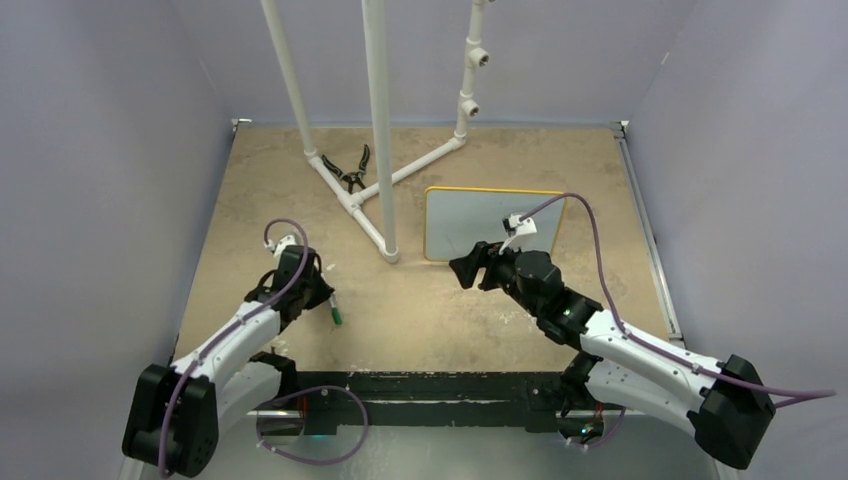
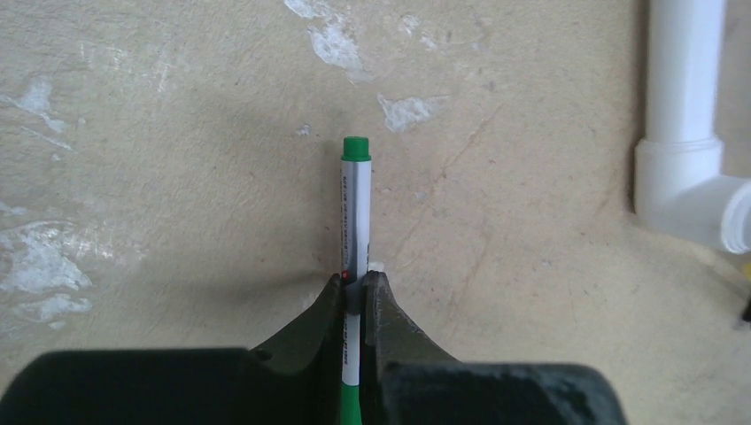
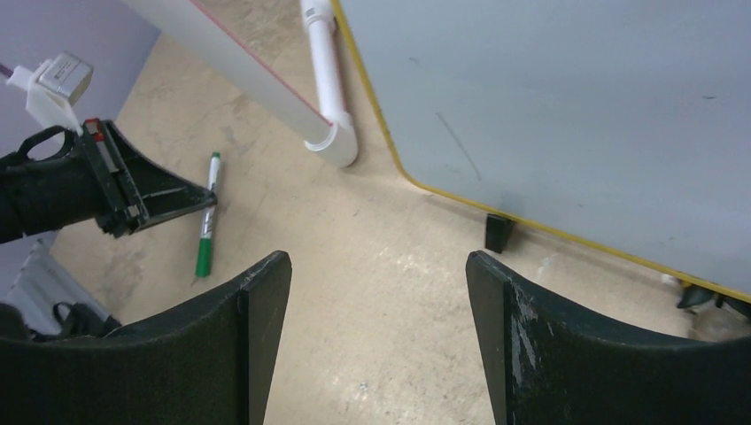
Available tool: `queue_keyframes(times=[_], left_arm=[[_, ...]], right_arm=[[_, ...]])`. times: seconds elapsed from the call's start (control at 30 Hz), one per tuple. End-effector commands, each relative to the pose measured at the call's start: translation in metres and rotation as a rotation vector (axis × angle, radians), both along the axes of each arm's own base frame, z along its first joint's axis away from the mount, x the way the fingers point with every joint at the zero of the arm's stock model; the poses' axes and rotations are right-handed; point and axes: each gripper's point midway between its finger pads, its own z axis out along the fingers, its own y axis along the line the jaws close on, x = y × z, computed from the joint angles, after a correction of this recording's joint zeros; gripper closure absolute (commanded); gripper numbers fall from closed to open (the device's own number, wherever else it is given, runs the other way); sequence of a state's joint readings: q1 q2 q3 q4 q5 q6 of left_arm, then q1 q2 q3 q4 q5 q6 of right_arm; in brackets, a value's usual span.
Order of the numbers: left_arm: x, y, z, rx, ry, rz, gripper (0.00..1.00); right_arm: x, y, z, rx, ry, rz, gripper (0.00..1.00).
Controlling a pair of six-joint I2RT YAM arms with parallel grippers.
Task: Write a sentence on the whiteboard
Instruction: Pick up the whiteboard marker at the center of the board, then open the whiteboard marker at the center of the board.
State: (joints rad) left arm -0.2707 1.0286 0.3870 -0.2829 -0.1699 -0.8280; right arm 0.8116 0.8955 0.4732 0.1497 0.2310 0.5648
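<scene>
while the left gripper (image 2: 356, 283) pinched the marker (image 2: 356, 204), probably light and slippery, on its white barrel, the right gripper (image 3: 378, 266) stood wide near the whiteboard (image 3: 549, 106).

We see the whiteboard (image 1: 470, 225) on the tabletop (image 1: 450, 310), at the back on the right. It is white with a thin yellow rim (image 3: 390, 150), round corners and little black feet (image 3: 499, 232).

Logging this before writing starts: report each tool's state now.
Left tool: closed on the green marker.
Right tool: open, holding nothing.
</scene>
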Motion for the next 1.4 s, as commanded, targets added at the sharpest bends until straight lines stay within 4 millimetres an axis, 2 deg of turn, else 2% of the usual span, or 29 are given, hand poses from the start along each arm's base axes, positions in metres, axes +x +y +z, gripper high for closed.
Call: queue_keyframes(times=[0.0,0.2,0.37,0.5,0.73,0.9,1.03,1.2,1.37], left_arm=[[0.007,-0.017,0.031,-0.086,-0.148,-0.077,1.0],[0.004,-0.06,0.079,-0.196,-0.318,-0.332,1.0],[-0.016,-0.106,0.105,-0.282,-0.416,-0.561,1.0],[-0.036,-0.14,0.133,-0.403,-0.527,-0.741,1.0],[-0.081,-0.183,0.154,-0.568,-0.56,-0.984,1.0],[-0.101,-0.211,0.173,-0.67,-0.589,-1.083,1.0],[-0.103,-0.221,0.183,-0.709,-0.631,-1.08,1.0],[-0.099,-0.221,0.191,-0.737,-0.69,-1.043,1.0],[-0.097,-0.219,0.199,-0.76,-0.738,-1.015,1.0]], right_arm=[[-0.013,0.023,0.018,0.089,-0.041,0.138,0.25],[-0.024,0.05,0.032,0.2,0.007,0.248,0.23],[-0.05,0.075,0.051,0.349,0.044,0.427,0.2],[-0.053,0.078,0.06,0.381,0.033,0.455,0.22],[-0.061,0.085,0.066,0.414,0.022,0.519,0.31],[-0.067,0.092,0.064,0.443,0.045,0.565,0.35],[-0.07,0.093,0.06,0.455,0.072,0.574,0.39],[-0.071,0.088,0.059,0.462,0.079,0.556,0.42],[-0.078,0.087,0.064,0.475,0.068,0.588,0.53]])
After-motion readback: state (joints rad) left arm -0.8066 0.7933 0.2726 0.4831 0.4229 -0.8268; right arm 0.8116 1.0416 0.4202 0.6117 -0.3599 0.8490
